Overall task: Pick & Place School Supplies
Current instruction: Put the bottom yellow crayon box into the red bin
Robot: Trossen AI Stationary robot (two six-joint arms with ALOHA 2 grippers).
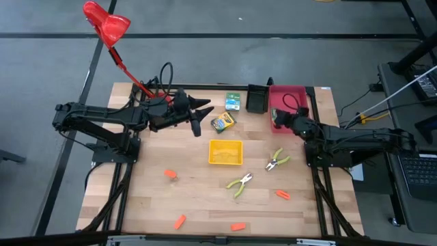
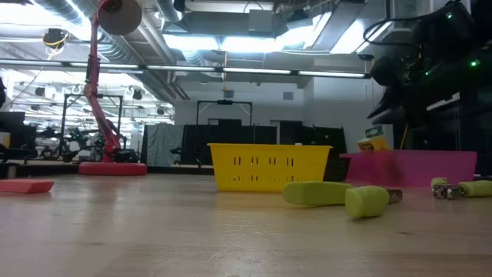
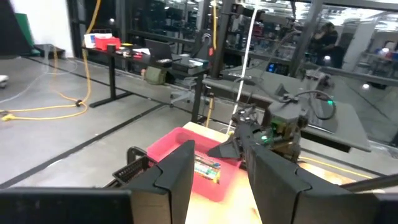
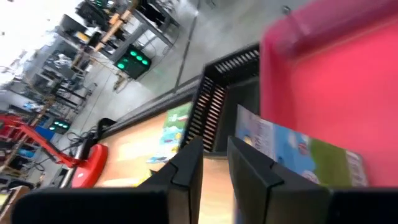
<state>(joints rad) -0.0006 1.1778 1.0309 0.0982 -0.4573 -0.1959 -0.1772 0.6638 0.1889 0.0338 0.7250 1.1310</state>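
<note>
My left gripper [image 1: 203, 117] [image 3: 217, 180] is open and raised over the table's far middle, beside a yellow printed box [image 1: 223, 122] that lies flat on the wood. A green-blue box [image 1: 234, 101] lies near the far edge. My right gripper [image 1: 276, 117] [image 4: 214, 165] is open with a narrow, bare gap, reaching into the red tray [image 1: 295, 96]. A third printed box [image 4: 298, 152] [image 3: 205, 168] sits in that tray, right beside one finger. Two green-handled tools [image 1: 276, 161] [image 1: 239, 183] and several orange pieces [image 1: 170, 173] lie on the near half. My right gripper has the printed box [image 4: 267, 140] against the outer side of one finger [image 4: 249, 168], not between the two. Whether that finger touches the box, I cannot tell. My left gripper touches nothing.
A yellow basket [image 1: 225, 152] stands mid-table and a black bin [image 1: 257, 99] sits left of the red tray. The red desk lamp's base [image 1: 156, 89] is at the far left, its head [image 1: 106, 22] beyond the table. Bare wood lies at the near left.
</note>
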